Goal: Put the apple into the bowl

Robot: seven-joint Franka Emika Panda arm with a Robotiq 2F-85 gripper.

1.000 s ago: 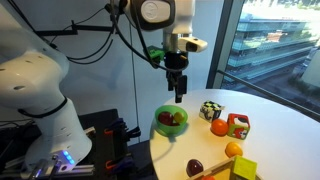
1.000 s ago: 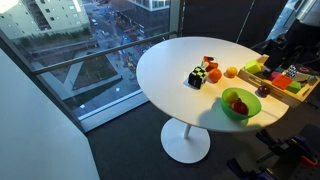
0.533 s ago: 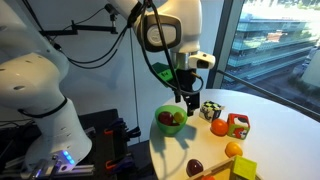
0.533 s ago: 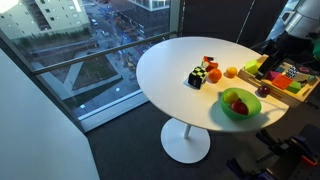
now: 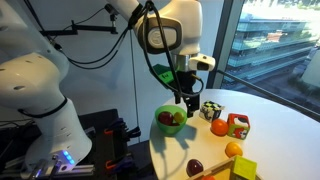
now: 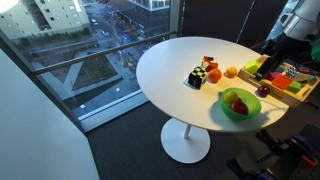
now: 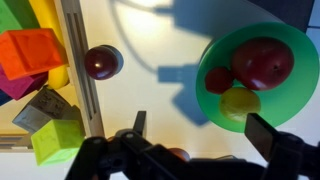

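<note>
The apple (image 7: 102, 62) is a small dark maroon fruit lying on the white table beside a wooden tray edge; it shows in both exterior views (image 5: 195, 167) (image 6: 265, 91). The lime-green bowl (image 7: 296, 45) holds a larger dark red fruit, a smaller red one and a yellow-green one; it shows in both exterior views (image 5: 160, 113) (image 6: 228, 112). My gripper (image 7: 200, 130) is open and empty, its fingers spread over the table at the bowl's near rim. In an exterior view it (image 5: 191, 103) hangs just above the bowl's edge, well apart from the apple.
A wooden tray (image 7: 85, 90) (image 6: 252, 71) holds coloured blocks. Two oranges (image 5: 218, 128) (image 5: 233, 149), a red toy cube (image 5: 238, 126) and a multicoloured cube (image 5: 210, 110) stand on the round table (image 6: 170, 70). The table edge is near the bowl.
From one second ago the gripper came down and shifted from over the bowl toward the table side. In the last half second it has barely moved.
</note>
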